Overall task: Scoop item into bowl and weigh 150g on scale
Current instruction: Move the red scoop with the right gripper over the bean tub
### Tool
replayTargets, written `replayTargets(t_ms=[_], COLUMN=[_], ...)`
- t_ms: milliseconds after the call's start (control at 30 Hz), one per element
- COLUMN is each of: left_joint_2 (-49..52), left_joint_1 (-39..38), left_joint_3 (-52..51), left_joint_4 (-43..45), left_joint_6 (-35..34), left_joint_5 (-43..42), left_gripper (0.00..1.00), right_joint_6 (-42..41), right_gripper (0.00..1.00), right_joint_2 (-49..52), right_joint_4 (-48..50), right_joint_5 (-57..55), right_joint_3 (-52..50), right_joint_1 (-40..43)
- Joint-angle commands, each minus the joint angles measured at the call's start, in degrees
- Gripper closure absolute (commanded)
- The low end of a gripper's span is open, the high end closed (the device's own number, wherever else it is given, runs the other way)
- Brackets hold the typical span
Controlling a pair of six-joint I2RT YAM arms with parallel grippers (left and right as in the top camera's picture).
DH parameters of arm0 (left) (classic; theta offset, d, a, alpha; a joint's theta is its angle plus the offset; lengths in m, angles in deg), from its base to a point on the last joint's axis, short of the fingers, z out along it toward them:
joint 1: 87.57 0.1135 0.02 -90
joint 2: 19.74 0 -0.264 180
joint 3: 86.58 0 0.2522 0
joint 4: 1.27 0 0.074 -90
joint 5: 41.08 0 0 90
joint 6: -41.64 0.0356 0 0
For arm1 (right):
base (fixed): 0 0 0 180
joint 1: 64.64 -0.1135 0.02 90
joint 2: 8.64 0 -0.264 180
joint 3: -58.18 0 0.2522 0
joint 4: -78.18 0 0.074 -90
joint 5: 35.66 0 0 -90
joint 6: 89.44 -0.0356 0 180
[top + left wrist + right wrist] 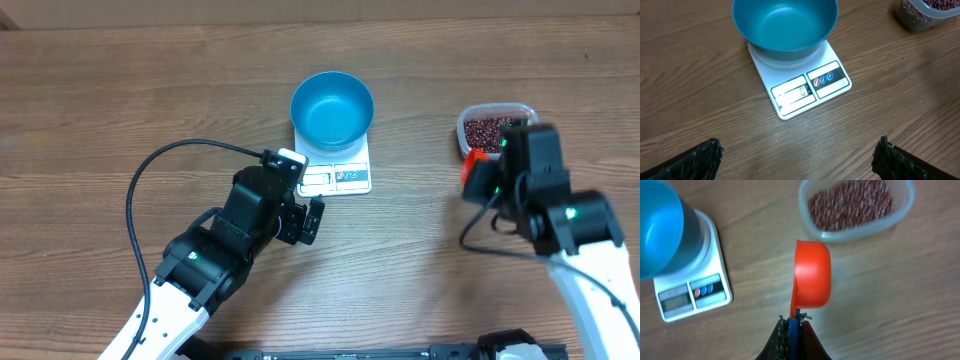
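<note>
From where I stand, the brown wood-grain worktop [100, 100] has plenty of bare surface. There is a wide stretch on the left and another band of wood between the two groups of things.

The small flat white rectangular kitchen scale [345, 178] sits near the middle, toward the far side. Its display and button panel face the arms. The round deep bright blue plastic bowl [332, 108] stands on the scale's far part and overhangs its far edge. As far as I can see, the bowl's inside is plain blue.

The left gripper [797, 150] hovers just short of the scale's display edge. Its jaws are spread wide with only wood between them. A black cable [140, 190] loops out from that arm over the open wood on the left.

Over to the right, well apart from the scale, is a clear rounded-rectangular plastic tub [860, 234]. It holds the small dark red-maroon beans [850, 205] in a loose heap.

The right gripper [792, 322] is clamped tight on the thin handle of an orange plastic measuring scoop [812, 275]. The scoop's cup hangs over bare wood just beside the tub's near wall, and I cannot tell whether anything is in it. Only open worktop lies between the scoop and the scale.
</note>
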Motion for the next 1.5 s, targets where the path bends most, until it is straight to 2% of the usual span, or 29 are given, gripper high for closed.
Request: replayTargets(t_ms=[0, 500, 800, 967, 1467], left_joint_2=[-0.79, -0.79, -0.79, -0.79, -0.79], left_joint_1=[-0.17, -0.17, -0.17, -0.17, -0.17], left_joint_3=[-0.68, -0.68, -0.68, -0.68, -0.66], left_joint_4=[0.07, 0.02, 0.04, 0.09, 0.02], left_joint_6=[1.27, 1.27, 1.27, 1.27, 1.27], left_joint_5=[-0.68, -0.68, -0.68, -0.68, -0.68], left_gripper=[0.00, 0.00, 0.01, 0.00, 0.00], right_joint_6=[5.29, 17.86, 18.69, 18.71, 18.86], right_gripper=[0.96, 0.96, 0.96, 0.96, 0.96], right_joint_2=[2.45, 5.20, 8.09, 11.15, 19.15], right_joint_4=[0.50, 12.22, 14.16, 14.93, 15.47], right_joint_5=[-1.46, -11.10, -10.91, -5.95, -5.88], right_joint_3=[4.00, 4.33, 4.33, 4.26, 4.22], right_joint_1=[1.27, 2.67, 7.78, 9.86, 9.99])
